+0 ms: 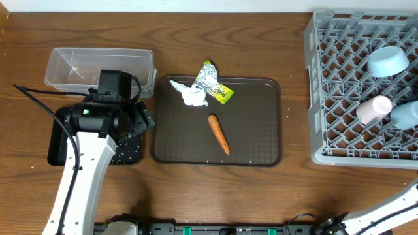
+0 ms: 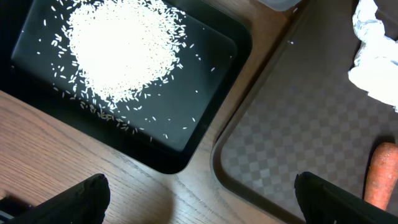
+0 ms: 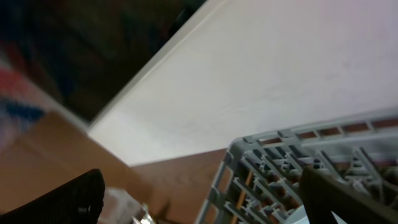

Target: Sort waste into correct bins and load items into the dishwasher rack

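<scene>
Since the wrist views made it pretty plain, I'll start with the arms: the left jaws stood wide apart with nothing between them, above the spot where the shallow black rectangular tray [image 2: 214, 115] sat just beside the larger dark brown serving tray [image 2: 292, 137] on the wooden bench [image 2: 93, 155]. A heap of loose white rice grains [image 2: 121, 50] lay in the black tray, with strays scattered round it. From overhead, the left arm [image 1: 88, 153] covered most of that black tray, and the clear plastic rectangular tub [image 1: 98, 68] sat just behind it. On the brown tray the crumpled white tissue [image 1: 189, 94] touched the crinkled silver-and-yellow-green foil wrapper [image 1: 213, 81], which poked over the far rim. The small orange carrot [image 1: 219, 134] lay near the middle, apart from both. Over on the right, the large square grey plastic rack [image 1: 326, 98] held the small light-blue bowl [image 1: 387, 61], a small pale pink cup [image 1: 373, 109] on its side, and something pale blue cut off at the edge that I couldn't identify. The right jaws were spread too, gripping nothing, with a corner of the rack below them.
</scene>
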You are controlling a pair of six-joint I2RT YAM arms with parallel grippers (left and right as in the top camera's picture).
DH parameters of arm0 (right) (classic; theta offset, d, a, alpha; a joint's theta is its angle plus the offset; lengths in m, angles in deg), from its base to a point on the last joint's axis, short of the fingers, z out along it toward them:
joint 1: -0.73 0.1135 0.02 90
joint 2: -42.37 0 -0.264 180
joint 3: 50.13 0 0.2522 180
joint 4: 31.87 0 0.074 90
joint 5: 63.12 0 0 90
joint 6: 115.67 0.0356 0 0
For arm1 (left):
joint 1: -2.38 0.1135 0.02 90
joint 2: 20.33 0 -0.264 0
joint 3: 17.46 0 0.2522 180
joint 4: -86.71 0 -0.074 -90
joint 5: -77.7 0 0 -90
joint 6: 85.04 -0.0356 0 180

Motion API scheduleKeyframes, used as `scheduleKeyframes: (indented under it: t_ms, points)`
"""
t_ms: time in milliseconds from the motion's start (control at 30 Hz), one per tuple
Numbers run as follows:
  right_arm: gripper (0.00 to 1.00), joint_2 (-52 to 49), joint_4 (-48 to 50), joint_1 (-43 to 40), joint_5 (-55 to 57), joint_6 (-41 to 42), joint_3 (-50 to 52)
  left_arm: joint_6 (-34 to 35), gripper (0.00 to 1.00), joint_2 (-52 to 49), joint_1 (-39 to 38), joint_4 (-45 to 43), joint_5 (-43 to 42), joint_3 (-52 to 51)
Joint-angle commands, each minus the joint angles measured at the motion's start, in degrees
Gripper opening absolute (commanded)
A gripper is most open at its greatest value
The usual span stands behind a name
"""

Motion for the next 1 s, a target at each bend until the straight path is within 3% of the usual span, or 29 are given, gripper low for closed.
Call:
scheduleKeyframes:
  t_ms: [0, 133, 267, 433, 533, 800, 900, 967]
  points:
    - [0.99, 1.3, -6.8, 0.0, 8.5, -3.6, -1.1, 0.9, 0.98, -0.2, 0.2, 0.1, 0.5, 0.0]
    - [0.99, 1.3, -17.8, 0.7, 15.6, -3.9, -1.0, 0.9, 0.98, -0.2, 0.2, 0.1, 0.5, 0.0]
    - [0.99, 1.2, -28.9, 1.9, 21.9, -21.6, -1.0, 0.9, 0.98, -0.2, 0.2, 0.2, 0.5, 0.0]
    - [0.99, 1.2, -46.8, 1.8, 30.7, -34.7, -1.0, 0.9, 0.98, -0.2, 0.2, 0.1, 0.5, 0.0]
    - [0.99, 1.8, -52.6, 0.9, 33.8, -41.4, -1.0, 0.9, 0.98, -0.2, 0.2, 0.2, 0.5, 0.0]
    - [0.99, 8.1, -54.4, -0.8, 37.1, -42.1, -1.3, 0.9, 0.98, -0.2, 0.2, 0.1, 0.5, 0.0]
    - [0.99, 12.0, -60.7, -0.5, 45.2, -45.3, -1.3, 0.9, 0.98, -0.2, 0.2, 0.1, 0.5, 0.0]
    - [0.99, 15.3, -67.3, 0.3, 56.6, -50.9, -1.4, 0.9, 0.98, -0.2, 0.2, 0.1, 0.5, 0.0]
